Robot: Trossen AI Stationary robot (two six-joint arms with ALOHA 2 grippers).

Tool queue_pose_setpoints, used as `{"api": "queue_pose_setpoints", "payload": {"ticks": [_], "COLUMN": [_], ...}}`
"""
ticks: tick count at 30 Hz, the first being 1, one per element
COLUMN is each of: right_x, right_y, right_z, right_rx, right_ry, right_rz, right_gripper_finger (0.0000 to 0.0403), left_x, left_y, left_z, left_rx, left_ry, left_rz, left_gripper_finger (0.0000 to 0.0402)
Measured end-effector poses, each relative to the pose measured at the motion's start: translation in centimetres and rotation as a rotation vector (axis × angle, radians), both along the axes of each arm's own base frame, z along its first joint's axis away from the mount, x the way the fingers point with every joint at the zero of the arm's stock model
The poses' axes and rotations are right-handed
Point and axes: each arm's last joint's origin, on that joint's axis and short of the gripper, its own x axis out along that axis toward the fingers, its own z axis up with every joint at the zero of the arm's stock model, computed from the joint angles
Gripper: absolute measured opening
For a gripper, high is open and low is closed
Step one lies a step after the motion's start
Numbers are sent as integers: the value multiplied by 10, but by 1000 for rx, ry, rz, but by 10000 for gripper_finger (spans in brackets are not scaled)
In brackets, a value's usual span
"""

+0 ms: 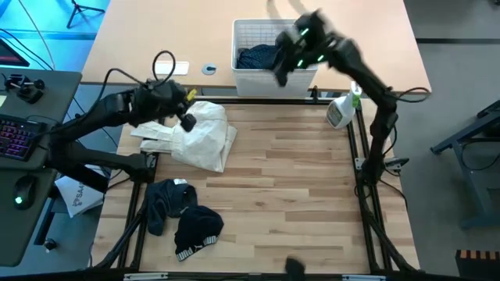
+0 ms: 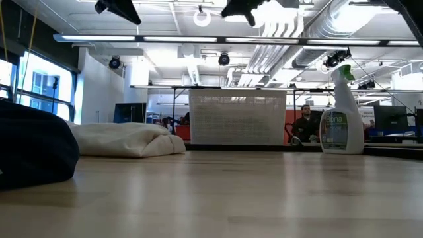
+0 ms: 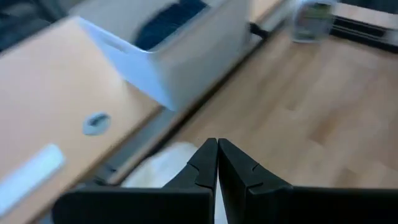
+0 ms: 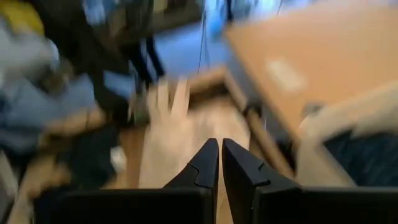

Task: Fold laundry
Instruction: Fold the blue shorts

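Both jaws clenched, empty: left gripper above crumpled cream cloth, right gripper over lattice basket.

The worktop is pale wood planking with a smooth, faintly glossy finish, the cream garment and dark pieces on it are soft matt cloth, the basket is white lattice plastic, and the spray bottle is translucent plastic.

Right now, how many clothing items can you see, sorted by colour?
Cream or white: 1, the cream garment at the table's left.
Black or dark: 2, the dark pieces near the front.
Blue: 1, the blue garment in the basket.
Total: 4
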Motion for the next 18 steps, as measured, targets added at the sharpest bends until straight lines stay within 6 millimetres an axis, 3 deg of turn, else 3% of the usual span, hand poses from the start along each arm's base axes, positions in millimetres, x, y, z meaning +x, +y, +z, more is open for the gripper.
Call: {"api": "queue_pose_setpoints", "payload": {"ticks": [5,9,12,15,18], "right_x": [43,64,69,64,55], "right_y": [32,46,67,92,107], "right_z": [-60,-131,-176,-204,-209], "right_rx": [-2,119,216,270,283], "right_ry": [181,247,293,337,295], "right_rz": [111,233,287,316,243], "right_gripper_finger": [16,16,16,16,16], "left_x": [0,-2,-3,1,4], "left_y": [-35,-58,-78,-101,-126], "left_z": [-5,-13,-32,-56,-81], "left_rx": [-191,-387,-648,-900,-1043], "left_ry": [-23,-20,62,191,315], "left_rz": [-214,-193,-131,-108,-93], "left_gripper_finger": [0,0,0,0,0]}}
